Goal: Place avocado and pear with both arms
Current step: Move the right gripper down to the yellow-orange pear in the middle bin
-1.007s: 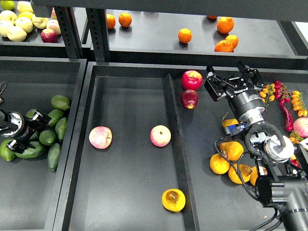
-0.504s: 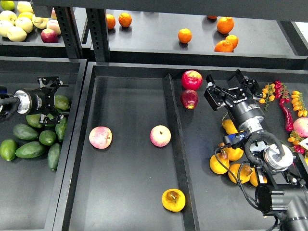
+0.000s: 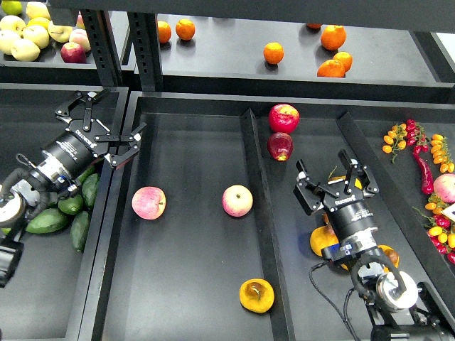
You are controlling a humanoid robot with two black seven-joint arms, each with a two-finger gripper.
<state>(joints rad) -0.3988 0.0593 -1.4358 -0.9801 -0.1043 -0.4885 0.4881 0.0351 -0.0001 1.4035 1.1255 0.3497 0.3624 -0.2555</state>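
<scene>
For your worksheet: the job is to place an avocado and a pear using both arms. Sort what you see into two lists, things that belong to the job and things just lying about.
Belongs to the job:
avocado pile
pear in the middle tray
left gripper, open and empty
right gripper, open and empty

Just lying about:
pink apples
red apples
oranges on the shelf
chillies

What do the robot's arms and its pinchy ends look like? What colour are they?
Both arms are black, built from round barrel-shaped segments. The left tool has two thin black fingers on linked bars and small white lettering on its body. The right tool looks the same, also with white lettering. A silver-white round joint sits lower on each arm, and black cables loop beside the right arm, near a small blue spot.
</scene>
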